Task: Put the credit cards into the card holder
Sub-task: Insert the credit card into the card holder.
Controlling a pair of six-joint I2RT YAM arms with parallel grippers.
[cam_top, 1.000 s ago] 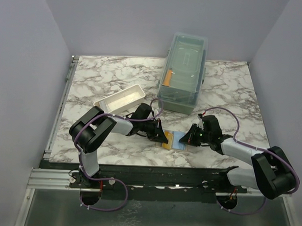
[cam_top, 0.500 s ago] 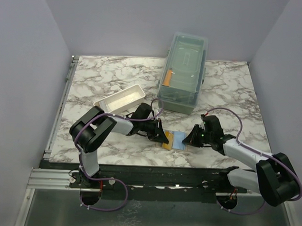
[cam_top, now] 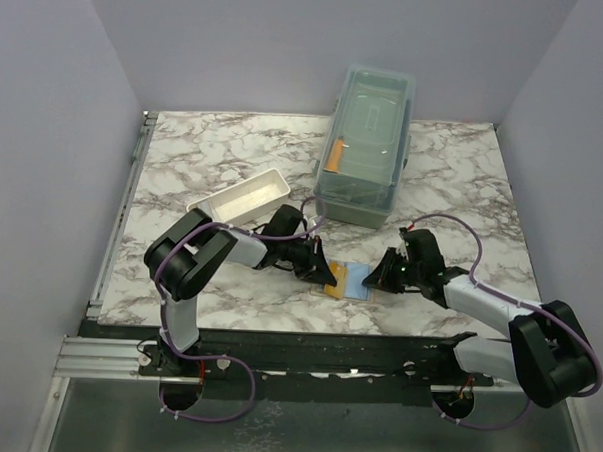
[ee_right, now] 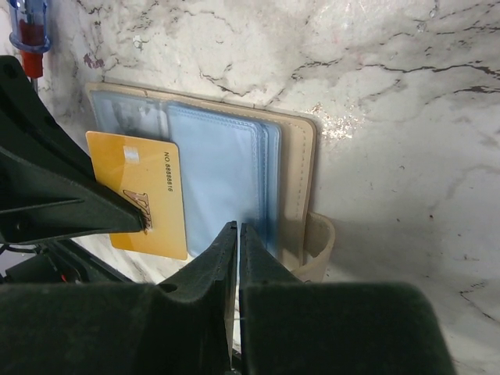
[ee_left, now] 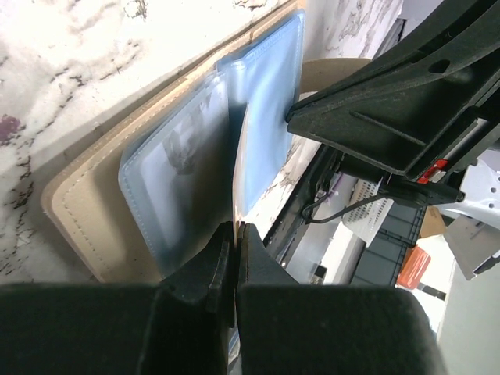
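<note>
The tan card holder point(cam_top: 359, 282) lies open near the table's front edge, its light blue sleeves facing up. My left gripper point(cam_top: 322, 272) is shut on the orange-yellow credit card point(cam_top: 334, 281) and holds it at the holder's left side. In the left wrist view the card point(ee_left: 237, 164) stands edge-on over the blue sleeves, between my shut fingertips point(ee_left: 237, 228). In the right wrist view the card point(ee_right: 144, 195) overlaps the holder's point(ee_right: 301, 172) left page. My right gripper point(cam_top: 373, 277) is pinched shut on a blue sleeve's near edge point(ee_right: 237, 226). No other card shows.
A large clear lidded box point(cam_top: 367, 139) with an orange stick inside stands at the back centre. A white tray point(cam_top: 241, 198) lies behind my left arm. A red-and-blue tube connector sits on my left gripper. The holder's strap loop point(ee_right: 322, 248) sticks out toward the table edge.
My right gripper has crept slightly left along the holder. My left gripper still holds the card at the holder's left side, hardly moved.
</note>
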